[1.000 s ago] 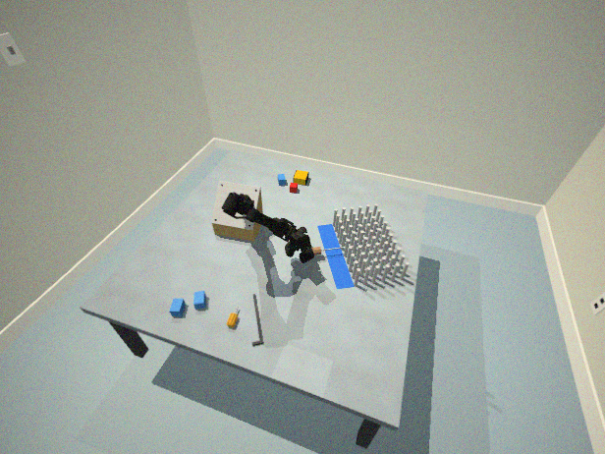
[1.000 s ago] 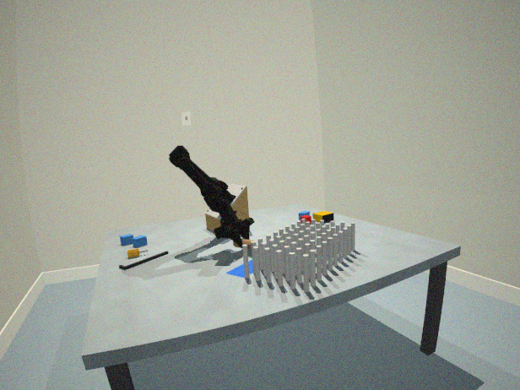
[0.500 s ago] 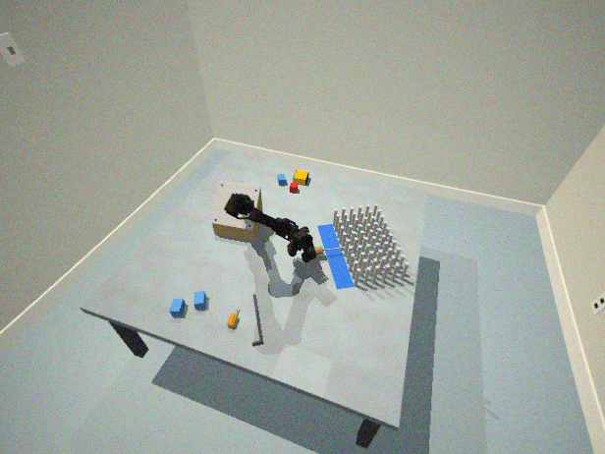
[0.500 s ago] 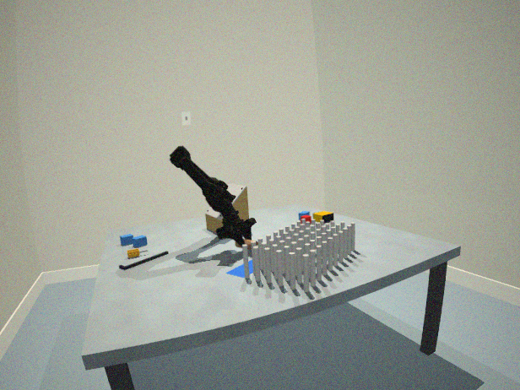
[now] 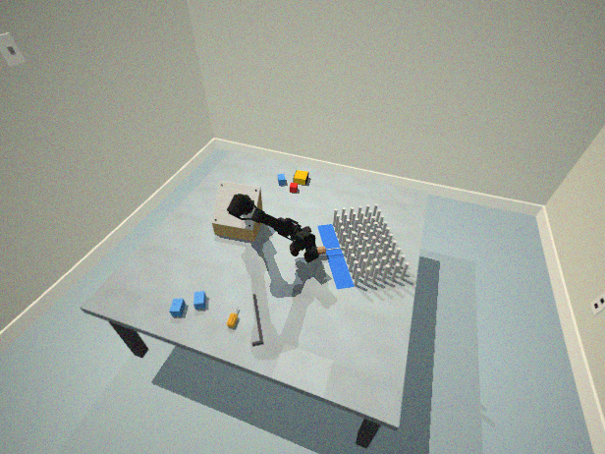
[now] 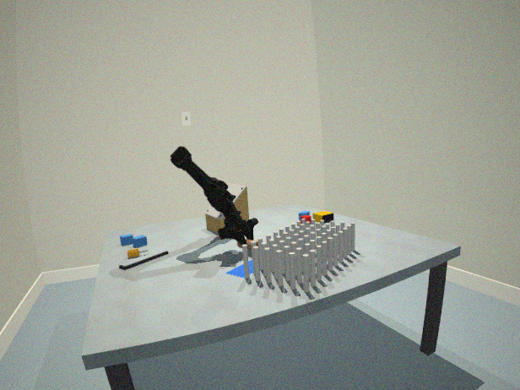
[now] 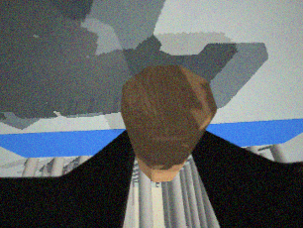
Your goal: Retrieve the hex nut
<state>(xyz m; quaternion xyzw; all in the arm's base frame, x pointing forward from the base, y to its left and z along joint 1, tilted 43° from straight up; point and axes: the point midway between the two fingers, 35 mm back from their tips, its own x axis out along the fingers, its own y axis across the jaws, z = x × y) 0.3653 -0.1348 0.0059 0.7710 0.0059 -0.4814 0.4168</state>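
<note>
Your gripper [image 5: 314, 252] is clamped on the brown wooden handle [image 7: 167, 126] of a tool, whose thin pale shaft [image 5: 335, 249] lies across the blue taped strip [image 5: 336, 255] toward the spacer field [image 5: 369, 245]. In the wrist view you look along that handle: it fills the centre of the frame, with the black fingers on both sides, the strip running as a blue band behind it and upright grey spacers below. The hex nut cannot be made out in any view; the spacers hide whatever lies between them. In the exterior view the arm [image 6: 211, 190] slopes down from its tan base box [image 6: 241, 203] to the near edge of the spacers, all of which stand upright in even rows. Left on the table [image 5: 344, 373], well apart from the field, you see a long dark hooked bar [image 5: 257, 320], a small orange-handled tool [image 5: 232, 320], two blue blocks [image 5: 188, 304], and a blue, a red and a yellow block [image 5: 301, 177] behind the base.
</note>
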